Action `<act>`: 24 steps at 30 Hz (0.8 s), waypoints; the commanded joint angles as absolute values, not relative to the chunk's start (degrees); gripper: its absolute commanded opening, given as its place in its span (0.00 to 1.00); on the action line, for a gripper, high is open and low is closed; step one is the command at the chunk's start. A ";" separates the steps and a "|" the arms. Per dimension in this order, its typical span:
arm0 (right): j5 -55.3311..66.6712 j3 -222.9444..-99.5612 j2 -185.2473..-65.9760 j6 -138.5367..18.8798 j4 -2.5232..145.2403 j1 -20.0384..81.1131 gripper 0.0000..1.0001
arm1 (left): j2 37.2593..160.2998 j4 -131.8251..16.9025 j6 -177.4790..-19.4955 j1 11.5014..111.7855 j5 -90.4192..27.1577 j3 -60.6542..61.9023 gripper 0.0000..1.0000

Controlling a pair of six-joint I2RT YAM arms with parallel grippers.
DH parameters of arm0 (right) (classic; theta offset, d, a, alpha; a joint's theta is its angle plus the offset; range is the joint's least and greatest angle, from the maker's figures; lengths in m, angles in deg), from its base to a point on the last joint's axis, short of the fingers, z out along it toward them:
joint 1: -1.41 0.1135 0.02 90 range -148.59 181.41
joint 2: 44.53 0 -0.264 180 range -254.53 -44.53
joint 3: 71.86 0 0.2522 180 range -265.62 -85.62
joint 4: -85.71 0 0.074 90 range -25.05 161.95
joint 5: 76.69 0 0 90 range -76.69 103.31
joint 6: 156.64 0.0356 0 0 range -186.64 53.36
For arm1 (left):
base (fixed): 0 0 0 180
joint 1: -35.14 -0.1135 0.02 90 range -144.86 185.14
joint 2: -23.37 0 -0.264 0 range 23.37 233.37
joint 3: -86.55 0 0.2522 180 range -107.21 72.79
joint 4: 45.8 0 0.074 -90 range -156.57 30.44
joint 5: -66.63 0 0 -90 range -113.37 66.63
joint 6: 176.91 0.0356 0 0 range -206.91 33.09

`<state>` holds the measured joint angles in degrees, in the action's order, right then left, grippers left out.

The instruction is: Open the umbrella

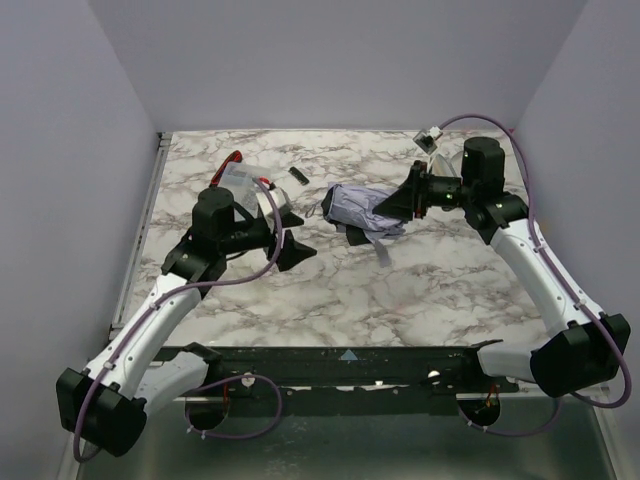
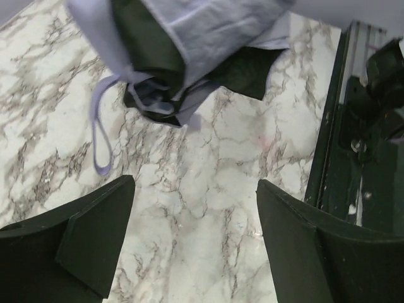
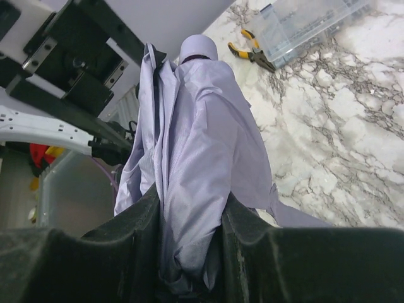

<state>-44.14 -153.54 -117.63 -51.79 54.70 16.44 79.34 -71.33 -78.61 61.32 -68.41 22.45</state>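
My left tool (image 1: 292,233) is wide open and has nothing in it. It sits well above the desk (image 1: 400,290), and its two fingers (image 2: 88,240) stand far apart. The umbrella (image 1: 362,208) is just to the right of it, near but not touching. In the left wrist camera the folded cloth is ahead of the open fingers. A thin strap (image 2: 100,136) trails out from the cloth toward this tool.

The umbrella is folded shut over the middle of the desk, between my two arms. Its long side runs left to right, so one end points at each tool.

My right tool (image 1: 402,203) is clenched on the right end of the umbrella. In the right wrist camera its fingers (image 3: 136,233) squeeze the pale cloth. The umbrella runs straight away from them to a round pale end, which I think is the handle (image 3: 199,47).

So the free end is the left one, and my left tool is the nearer one to it. I think the left tool should next go right along that line and take that end. The loose strap could get in the way.
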 commanded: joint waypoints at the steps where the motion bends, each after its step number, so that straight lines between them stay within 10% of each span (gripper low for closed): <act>1: -44.55 -156.06 -116.04 -54.22 57.19 16.53 0.00 | 80.04 -61.21 -100.32 55.38 -69.99 23.98 0.80; 24: -57.88 -156.01 -115.03 -63.73 42.50 16.61 0.00 | 90.08 -73.92 -56.77 68.79 -60.60 13.65 0.49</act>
